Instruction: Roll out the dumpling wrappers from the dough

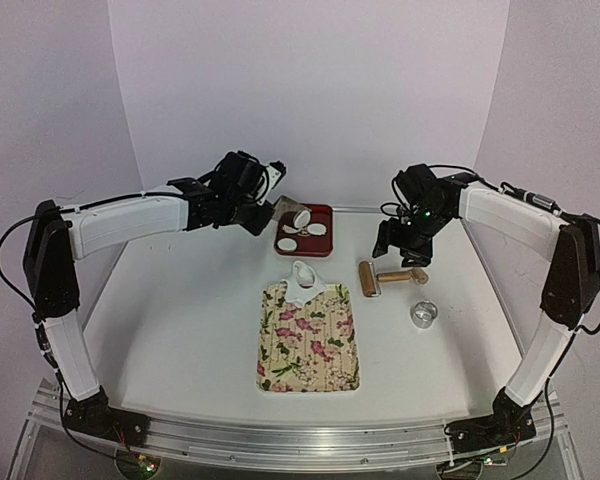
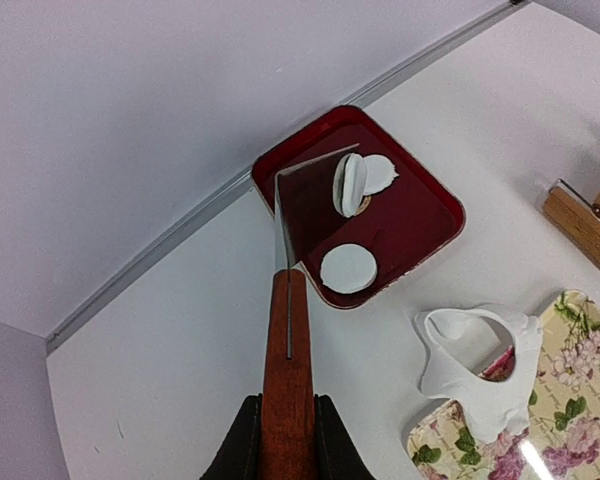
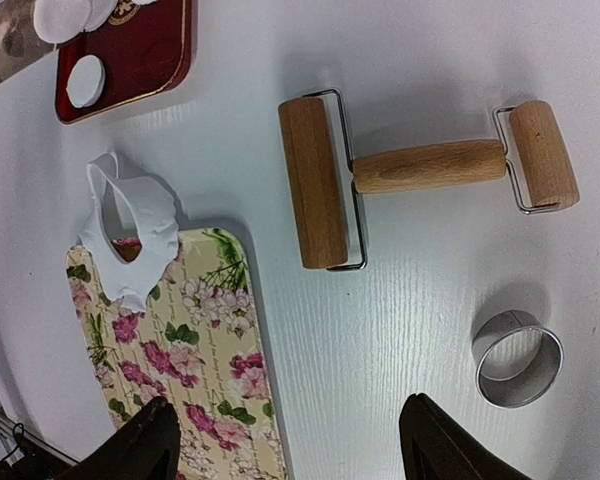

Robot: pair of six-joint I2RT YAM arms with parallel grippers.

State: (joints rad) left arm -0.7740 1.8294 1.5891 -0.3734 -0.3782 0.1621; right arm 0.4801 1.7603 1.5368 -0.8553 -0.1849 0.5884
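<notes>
White tabletop [image 1: 180, 330], floral mat [image 1: 310, 350], ragged dough [image 1: 302, 285]; pale lilac walls [image 1: 310, 90] behind

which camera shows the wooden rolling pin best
The right wrist view: the whole rolling pin is close and sharp, with both rollers and the handle clear. The top external view shows the rolling pin whole but small. The left wrist view catches only part of it at the frame's right edge.
</notes>
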